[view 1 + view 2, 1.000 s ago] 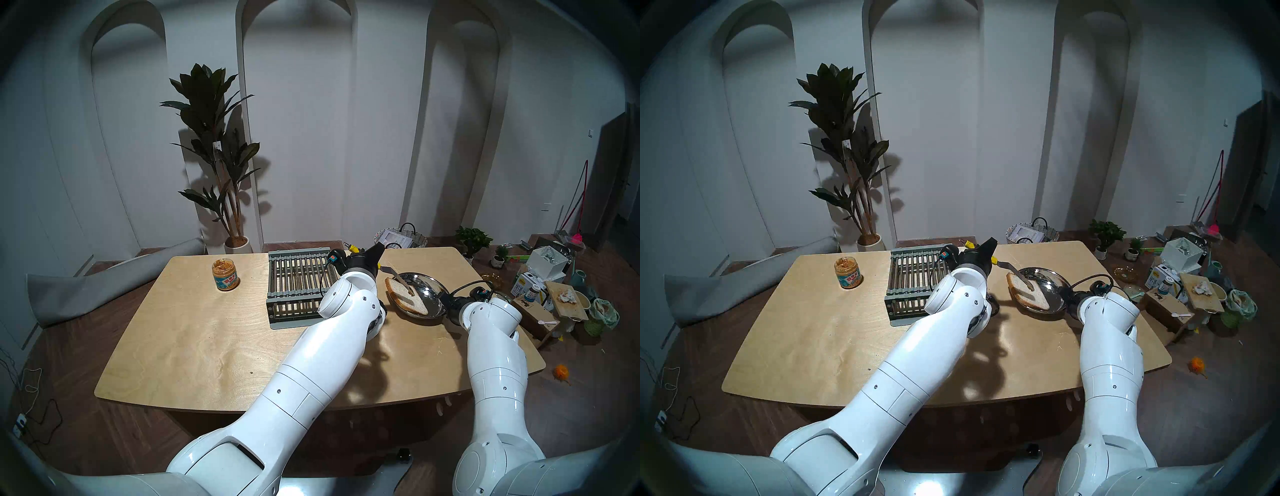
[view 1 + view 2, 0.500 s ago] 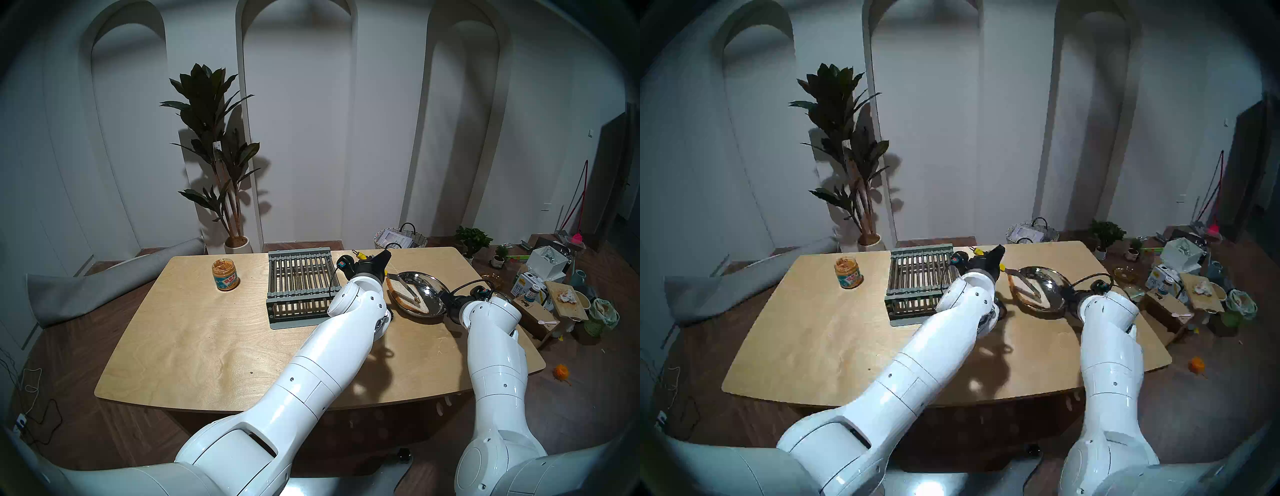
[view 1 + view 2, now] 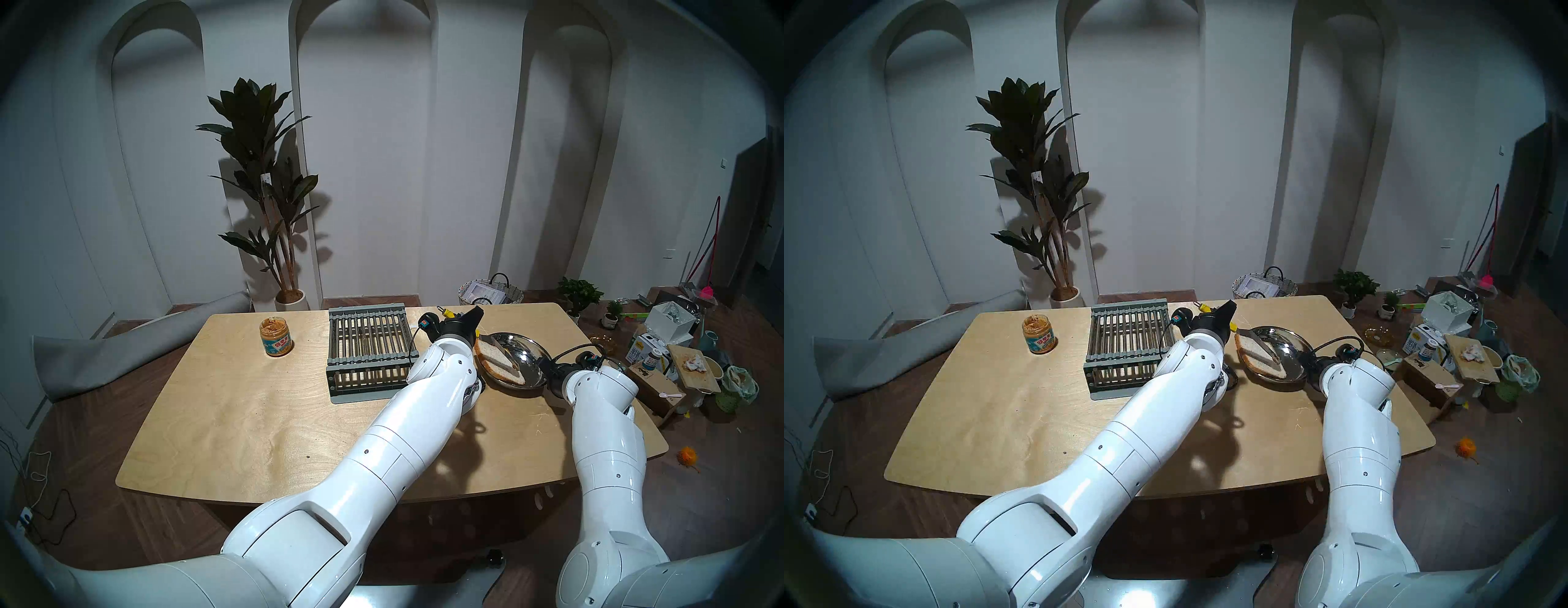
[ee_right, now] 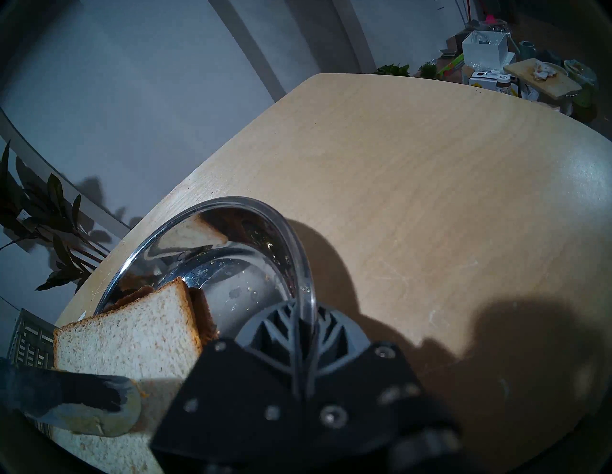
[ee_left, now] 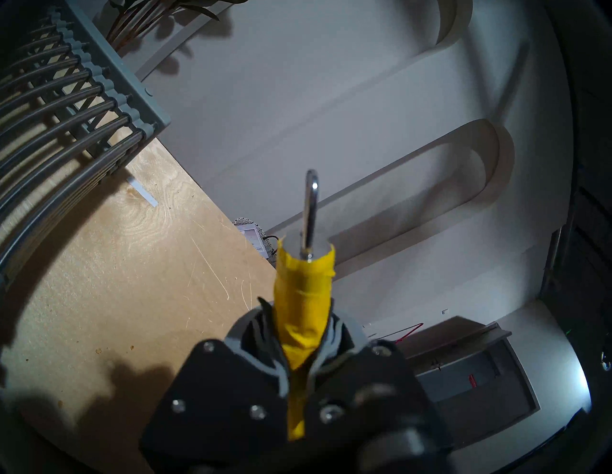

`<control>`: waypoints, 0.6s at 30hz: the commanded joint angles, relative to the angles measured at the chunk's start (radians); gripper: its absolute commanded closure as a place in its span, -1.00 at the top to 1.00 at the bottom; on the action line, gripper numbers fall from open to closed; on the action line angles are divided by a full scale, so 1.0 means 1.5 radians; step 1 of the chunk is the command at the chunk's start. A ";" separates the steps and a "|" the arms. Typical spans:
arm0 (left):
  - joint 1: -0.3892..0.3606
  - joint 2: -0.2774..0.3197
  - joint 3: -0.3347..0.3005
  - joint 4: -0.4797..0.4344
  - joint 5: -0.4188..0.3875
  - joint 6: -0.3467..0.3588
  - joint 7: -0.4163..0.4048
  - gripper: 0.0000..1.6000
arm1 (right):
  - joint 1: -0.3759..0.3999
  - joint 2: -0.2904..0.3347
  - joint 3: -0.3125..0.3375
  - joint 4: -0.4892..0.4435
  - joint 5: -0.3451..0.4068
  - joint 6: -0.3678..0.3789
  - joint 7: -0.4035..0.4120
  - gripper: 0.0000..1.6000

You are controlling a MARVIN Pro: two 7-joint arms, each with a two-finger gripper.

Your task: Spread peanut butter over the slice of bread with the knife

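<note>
Head stereo left view: the left hand (image 3: 470, 321) grips the knife (image 3: 500, 350) by its stubby yellow handle, flat blade lying across the soft pale slice of bread (image 3: 497, 360) in the shiny round steel dish (image 3: 532, 349). The right hand (image 4: 303, 326) pinches the dish rim. The peanut butter (image 3: 275, 336) jar stands far left, past a gray rack (image 3: 368, 350) on the wooden counter (image 3: 237, 424).

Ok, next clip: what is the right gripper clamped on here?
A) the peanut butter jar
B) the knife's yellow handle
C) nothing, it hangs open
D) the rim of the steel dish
D: the right gripper is shut on the steel dish at its near rim; the knife is in the left gripper.
</note>
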 commanded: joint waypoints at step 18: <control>-0.078 -0.022 -0.007 0.108 -0.001 -0.018 -0.086 -1.00 | -0.004 0.002 -0.005 0.006 -0.001 0.003 0.005 -1.00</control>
